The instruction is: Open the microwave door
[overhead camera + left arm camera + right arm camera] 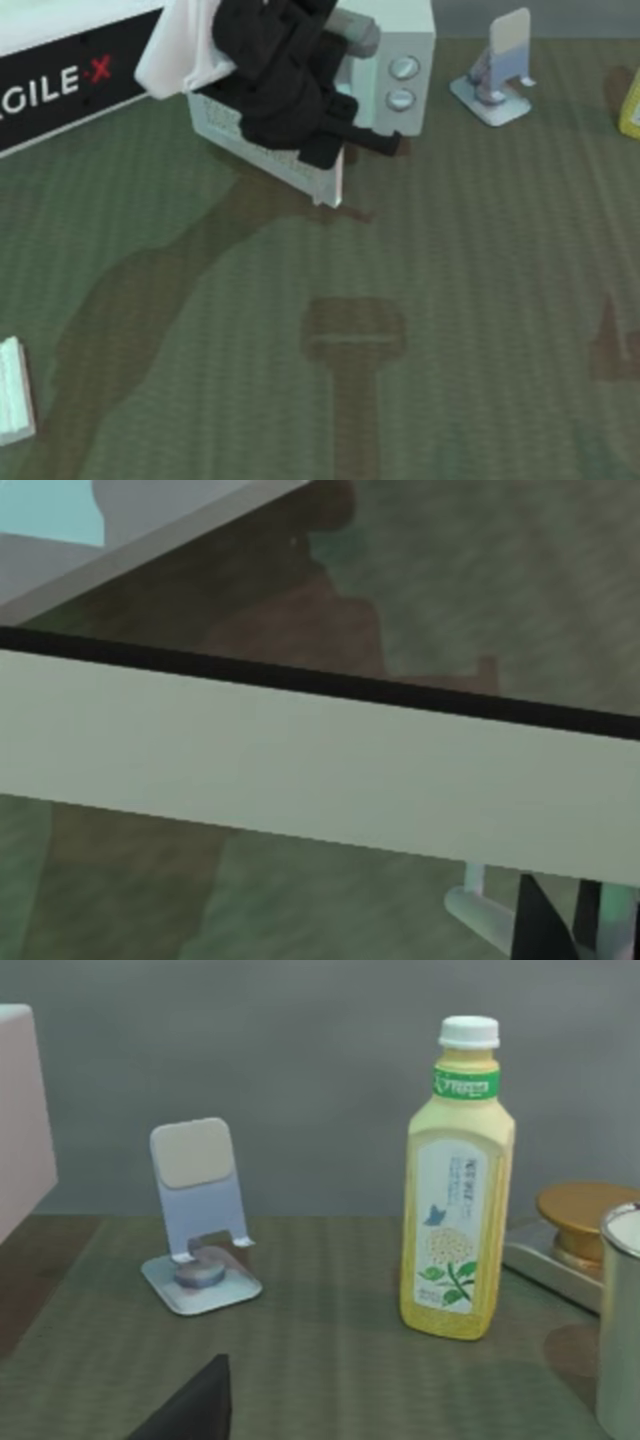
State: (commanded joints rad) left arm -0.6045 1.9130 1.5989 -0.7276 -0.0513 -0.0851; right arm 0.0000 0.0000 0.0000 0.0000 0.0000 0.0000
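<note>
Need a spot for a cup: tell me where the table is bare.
Bare: the wide middle and near side, between the white object at the left edge and the right edge. Crowded: the far edge, with left gripper, microwave, open door, stand, bottle.

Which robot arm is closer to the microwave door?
Left. The left gripper is right at the microwave door, which is swung open. The right arm is outside the top view, off to the right.

A green table (450, 300) with brownish shadow patches fills the scene; behind it stands a plain grey wall (320, 1060), apparently evenly lit.
</note>
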